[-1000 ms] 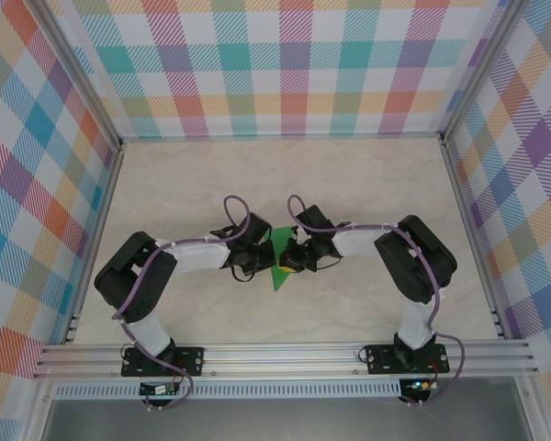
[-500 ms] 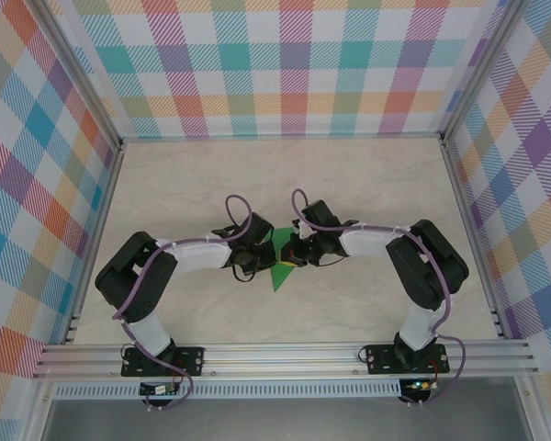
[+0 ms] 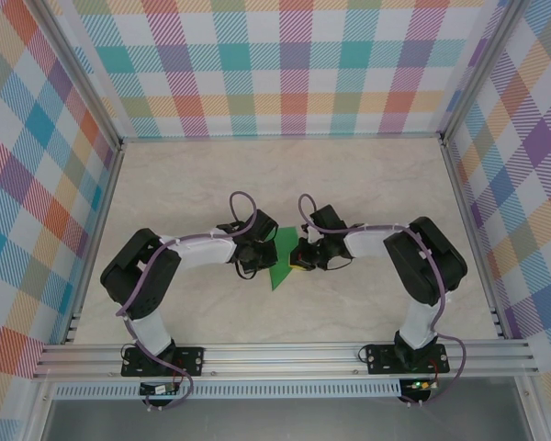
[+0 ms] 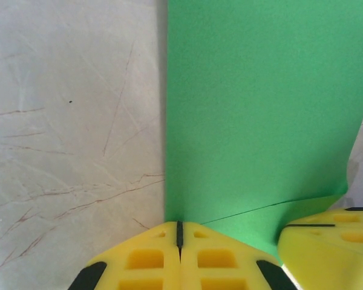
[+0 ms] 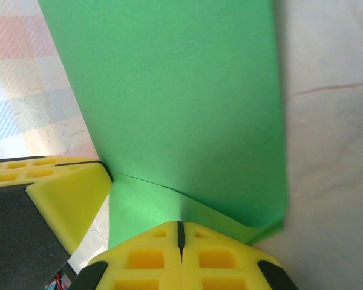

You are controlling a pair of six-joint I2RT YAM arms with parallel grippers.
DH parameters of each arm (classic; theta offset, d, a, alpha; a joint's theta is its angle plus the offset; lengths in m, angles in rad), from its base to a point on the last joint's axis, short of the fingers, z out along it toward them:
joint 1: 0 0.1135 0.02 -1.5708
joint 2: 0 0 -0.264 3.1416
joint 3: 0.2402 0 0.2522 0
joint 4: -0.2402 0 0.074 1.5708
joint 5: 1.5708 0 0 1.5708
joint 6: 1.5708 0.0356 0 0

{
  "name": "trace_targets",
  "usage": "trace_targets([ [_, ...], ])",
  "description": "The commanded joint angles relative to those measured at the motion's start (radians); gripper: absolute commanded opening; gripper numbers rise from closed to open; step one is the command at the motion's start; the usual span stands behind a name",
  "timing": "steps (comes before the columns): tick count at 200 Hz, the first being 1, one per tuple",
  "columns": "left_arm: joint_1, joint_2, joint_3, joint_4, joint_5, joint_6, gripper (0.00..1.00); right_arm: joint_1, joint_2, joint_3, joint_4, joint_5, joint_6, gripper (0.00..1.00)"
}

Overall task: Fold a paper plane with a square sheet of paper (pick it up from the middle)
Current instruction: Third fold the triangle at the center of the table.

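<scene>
creased green paper (image 3: 281, 262), mid-table

The sheet of paper (image 4: 254, 109) is thin, matt green paper, smooth apart from one sharp crease. The tabletop (image 4: 72, 121) is pale and stone-patterned, smooth, with fine reddish scratches toward 8 o'clock. The left claw (image 4: 179, 227) and the right claw (image 5: 180, 226) are matt yellow moulded plastic with recessed pockets. The rails (image 3: 285, 354) at 6 o'clock in the top view are brushed metal.

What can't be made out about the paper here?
Top view: the left end effector and right end effector cover much of the creased bright green paper sheet, hiding its outline.
Wrist views: frame edges cut the sheet off; fold count unclear.
</scene>
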Motion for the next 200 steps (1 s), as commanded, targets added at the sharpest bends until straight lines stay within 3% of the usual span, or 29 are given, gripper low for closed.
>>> trace_targets([
  [1,-0.003,0.077,-0.043,-0.16,-0.077,0.01,0.0,-0.05,-0.044,-0.043,-0.087,0.105,-0.037,0.0],
  [25,-0.005,0.081,-0.043,-0.159,-0.075,0.013,0.0,-0.066,-0.128,-0.03,-0.112,0.161,-0.052,0.0],
  [52,-0.013,0.086,-0.025,-0.162,-0.074,0.027,0.0,-0.046,-0.164,0.0,-0.092,0.118,-0.044,0.0],
  [83,-0.017,0.096,-0.007,-0.167,-0.081,0.032,0.0,0.023,-0.117,0.03,-0.062,0.077,-0.027,0.0],
  [136,-0.02,0.098,-0.003,-0.17,-0.08,0.041,0.0,0.037,0.0,0.081,-0.029,0.0,-0.012,0.0],
  [200,-0.023,0.114,-0.001,-0.22,-0.12,0.026,0.0,-0.018,0.02,0.036,-0.126,0.141,-0.011,0.0],
])
